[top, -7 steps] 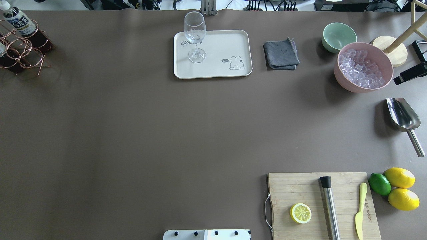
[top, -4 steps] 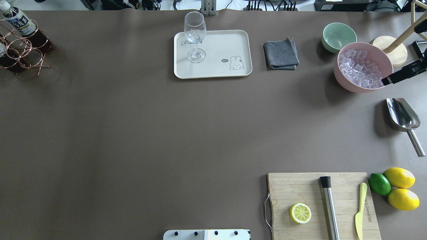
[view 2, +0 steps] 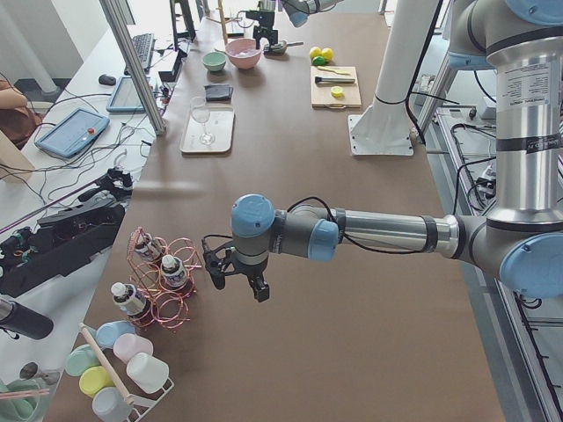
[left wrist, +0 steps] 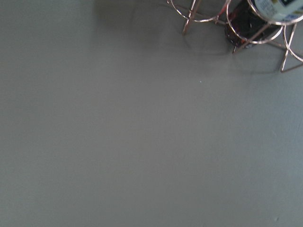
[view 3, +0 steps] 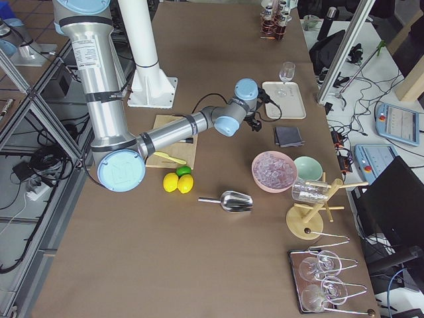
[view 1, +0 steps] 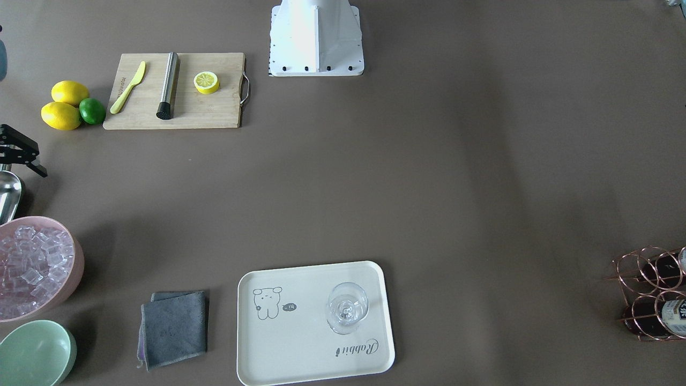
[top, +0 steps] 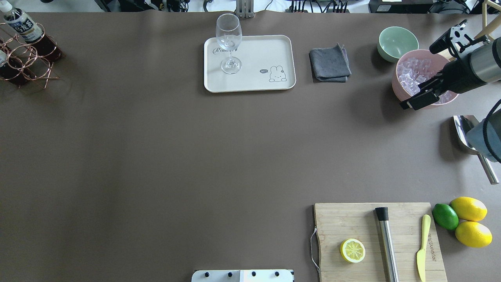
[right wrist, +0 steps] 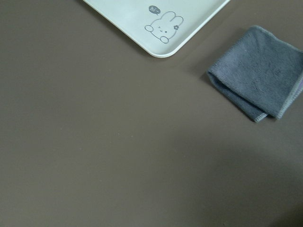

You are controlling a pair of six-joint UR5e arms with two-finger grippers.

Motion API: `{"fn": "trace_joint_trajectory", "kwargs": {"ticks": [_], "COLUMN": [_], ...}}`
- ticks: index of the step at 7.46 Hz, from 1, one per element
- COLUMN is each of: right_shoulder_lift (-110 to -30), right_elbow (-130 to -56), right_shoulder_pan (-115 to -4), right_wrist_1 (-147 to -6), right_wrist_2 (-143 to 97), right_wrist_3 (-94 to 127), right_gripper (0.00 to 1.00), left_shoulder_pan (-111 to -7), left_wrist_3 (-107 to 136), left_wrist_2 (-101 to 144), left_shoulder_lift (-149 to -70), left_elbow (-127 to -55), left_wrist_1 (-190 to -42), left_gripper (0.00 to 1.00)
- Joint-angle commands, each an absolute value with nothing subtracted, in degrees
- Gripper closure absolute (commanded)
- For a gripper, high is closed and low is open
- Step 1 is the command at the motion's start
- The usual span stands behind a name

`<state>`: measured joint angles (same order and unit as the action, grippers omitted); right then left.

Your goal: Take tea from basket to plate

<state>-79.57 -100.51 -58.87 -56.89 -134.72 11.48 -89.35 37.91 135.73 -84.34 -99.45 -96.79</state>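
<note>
**Pincer states: right apart, left apart; tea in basket**

Left pincer [view 2: 236, 280] shows only in the left side view, with its fingers apart. It hangs just beside the basket [view 2: 169, 286], on the side nearer the robot. Its wrist view is mostly bare worktop [left wrist: 142, 142], with basket rings and one dark bottle base in the top right corner.

Right pincer [top: 418, 77] has its fingers wide apart with nothing between them. In the overhead view it sits over the pink bowl [view 1: 76, 268] of clear cubes, at the worktop's far right. Its wrist view looks down on a plate corner with the rabbit print and on the grey cloth [right wrist: 258, 71].

Tea [top: 24, 26] stands in a cell of the basket at the worktop's far left corner, white cap up, and no pincer is on it. The left side view shows three bottles in the basket.

Plate [top: 254, 55] lies at the far middle of the worktop, well apart from the basket. A stemmed glass [top: 229, 43] stands upright on it near the script print. The cloth lies just beside the plate, on the bowl side.
</note>
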Motion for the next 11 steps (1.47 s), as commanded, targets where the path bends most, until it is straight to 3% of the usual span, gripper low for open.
{"fn": "trace_joint_trajectory", "kwargs": {"ticks": [1, 4, 8, 11], "right_shoulder_lift": [-75.53, -74.44, -72.61, -71.98], "right_elbow": [-99.85, -99.41, -93.89, -92.21], "right_shoulder_pan": [-55.47, -54.76, -53.88, -53.53], "right_wrist_1": [-53.35, -46.82, -33.09, -27.1], "right_wrist_2": [-134.74, -134.74, -132.72, -129.21], "right_wrist_3": [11.43, 11.42, 11.51, 11.6], "right_gripper": [0.0, 0.0, 0.0, 0.0], "left_shoulder_pan": [-92.36, -94.31, -93.96, -92.39], "left_wrist_3": [55.52, 75.16, 91.2, 101.66], "left_wrist_2": [134.13, 134.21, 133.95, 128.17], "left_shoulder_lift": [-90.18, -96.74, -115.45, -119.62], "left_elbow": [-97.03, -95.11, -77.56, -66.38], "left_wrist_1": [-97.29, -96.77, -97.47, -110.27], "left_gripper": [0.02, 0.02, 0.02, 0.02]}}
